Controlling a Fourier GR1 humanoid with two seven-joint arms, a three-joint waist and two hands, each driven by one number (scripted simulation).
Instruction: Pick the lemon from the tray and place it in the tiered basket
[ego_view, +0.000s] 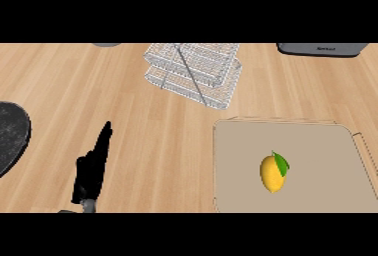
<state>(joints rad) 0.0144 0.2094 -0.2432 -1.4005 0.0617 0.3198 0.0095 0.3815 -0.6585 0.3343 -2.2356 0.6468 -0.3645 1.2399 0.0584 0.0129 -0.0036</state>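
Fingers on our black left hand are straight and close together. They point away from us and hold nothing. The hand shows near the bottom left of the head view, over the light wooden counter. We cannot see our right hand at all.

Now we look out from the fingers. The small yellow lemon with a green leaf is well off to the right of them, and a little nearer to us than the fingertips. It lies on the flat tan square tray, closer to the tray's near edge. Nothing touches it. The lemon's long way runs from near us to away from us, tipped a little, with the leaf at the far end.

The lemon is on our right side. So we think the right hand would have the shorter trip, though it is out of sight. The left hand would have to go across the counter and over the tray's left rim.

The white wire tiered basket stands past the tray, farther from us and a bit left of the lemon.

A grey box-like machine sits at the far right. It has a little writing on it, but we cannot read it. We see no other words.
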